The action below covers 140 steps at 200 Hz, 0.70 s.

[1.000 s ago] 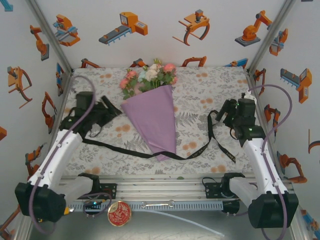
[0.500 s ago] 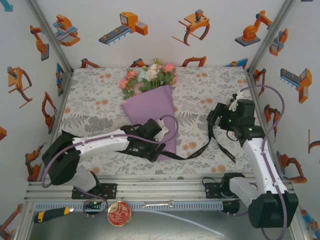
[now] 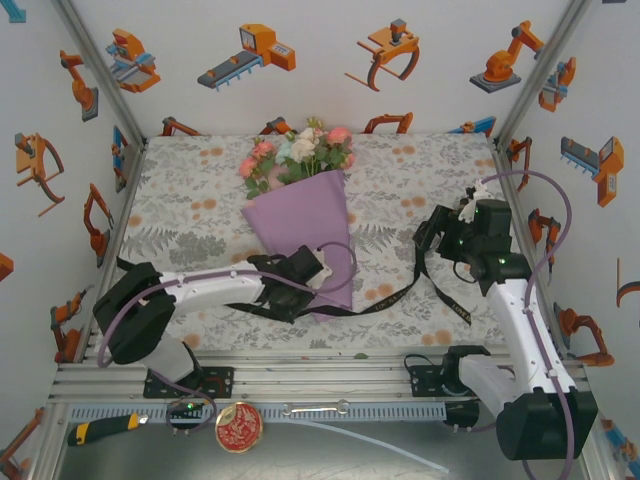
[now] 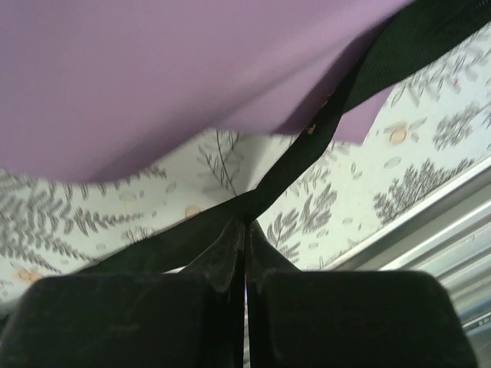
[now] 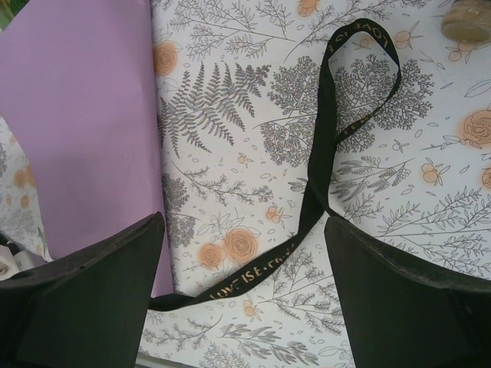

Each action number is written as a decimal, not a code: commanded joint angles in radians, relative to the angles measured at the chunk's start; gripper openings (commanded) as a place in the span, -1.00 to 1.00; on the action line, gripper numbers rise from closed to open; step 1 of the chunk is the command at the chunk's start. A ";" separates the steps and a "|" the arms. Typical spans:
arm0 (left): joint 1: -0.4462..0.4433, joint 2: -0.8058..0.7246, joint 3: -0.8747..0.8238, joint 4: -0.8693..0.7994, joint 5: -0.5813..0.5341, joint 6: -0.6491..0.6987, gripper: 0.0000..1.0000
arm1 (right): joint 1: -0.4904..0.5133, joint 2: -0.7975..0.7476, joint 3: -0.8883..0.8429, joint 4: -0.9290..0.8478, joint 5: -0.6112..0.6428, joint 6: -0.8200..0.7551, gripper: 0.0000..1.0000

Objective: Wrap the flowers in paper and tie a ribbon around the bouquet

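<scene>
The bouquet lies in the middle of the table, with pink, white and pale blue flowers (image 3: 300,150) sticking out of the far end of a lilac paper (image 3: 300,225) cone. My left gripper (image 3: 283,290) reaches across to the cone's narrow end and is shut on the black ribbon (image 3: 385,298). In the left wrist view the ribbon (image 4: 307,146) runs from the gripper (image 4: 245,222) up over the paper's tip. My right gripper (image 3: 428,236) hovers open to the right of the cone. Below its spread jaws (image 5: 244,222) the lettered ribbon (image 5: 318,176) lies looped on the cloth beside the paper (image 5: 77,115).
Printed walls close in the table on three sides, with metal posts at the corners. A metal rail (image 3: 320,375) runs along the near edge. Below it lie a yellow-handled tool (image 3: 100,428) and a red round disc (image 3: 238,425). A small beige object (image 5: 468,19) sits on the cloth.
My left arm swung from the table's left side to the cone's narrow end, then drew back slightly. The right gripper shifted a little.
</scene>
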 commanded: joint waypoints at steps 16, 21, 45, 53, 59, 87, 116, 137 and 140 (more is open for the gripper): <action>0.025 -0.122 -0.045 -0.166 -0.131 -0.149 -0.89 | -0.003 -0.026 -0.006 -0.011 0.003 0.015 0.53; 0.036 -0.129 -0.048 -0.184 -0.158 -0.167 -0.89 | -0.003 -0.026 -0.006 -0.008 0.003 0.016 0.53; 0.095 -0.157 -0.063 -0.214 -0.195 -0.190 -0.73 | -0.004 -0.021 -0.002 -0.006 0.004 0.016 0.52; 0.108 -0.162 -0.064 -0.215 -0.198 -0.193 -0.60 | -0.004 -0.020 0.003 -0.010 0.001 0.018 0.52; 0.115 -0.170 -0.063 -0.220 -0.214 -0.199 -0.36 | -0.003 -0.018 0.006 -0.011 -0.002 0.020 0.53; 0.177 -0.282 -0.027 -0.180 -0.191 -0.236 0.30 | 0.007 -0.003 0.025 -0.008 -0.062 0.034 0.52; 0.372 -0.448 -0.096 0.126 0.035 -0.526 0.44 | 0.088 0.060 0.032 0.076 -0.216 0.064 0.56; 0.478 -0.425 -0.157 0.319 0.108 -0.783 0.52 | 0.172 0.159 0.048 0.150 -0.249 0.094 0.61; 0.490 -0.415 -0.159 0.332 0.108 -0.813 0.54 | 0.183 0.177 0.051 0.160 -0.252 0.102 0.62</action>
